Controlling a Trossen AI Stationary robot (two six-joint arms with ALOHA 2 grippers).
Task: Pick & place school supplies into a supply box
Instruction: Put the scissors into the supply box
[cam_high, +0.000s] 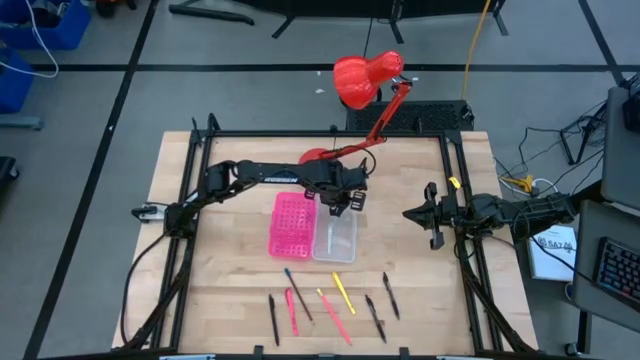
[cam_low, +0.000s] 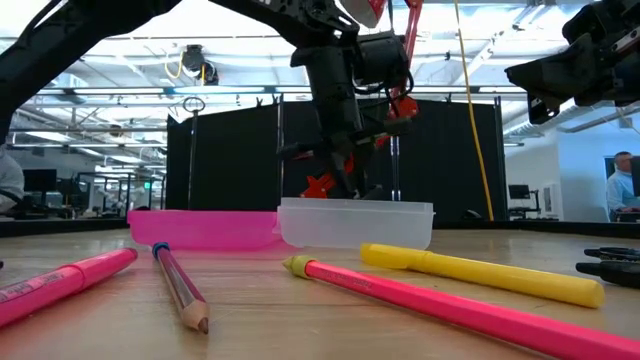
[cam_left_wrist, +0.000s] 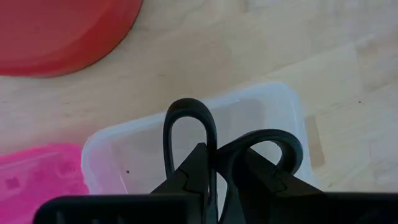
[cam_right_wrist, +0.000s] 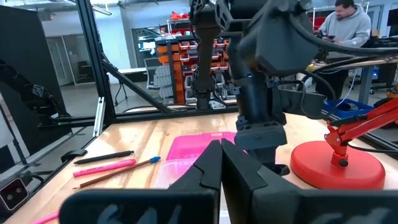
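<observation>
Hovering over the clear half of the box (cam_high: 334, 238), the left gripper (cam_high: 340, 203) is clamped on the scissors (cam_left_wrist: 224, 152); only their black handle loops show in the left wrist view, the blades hidden between the fingers. Pens (cam_high: 343, 293) lie near the table's front edge. The right gripper (cam_high: 424, 213) waits at the right, fingers together.

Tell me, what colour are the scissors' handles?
Black. The scissors show best in the left wrist view, held by the left gripper over the supply box.
</observation>
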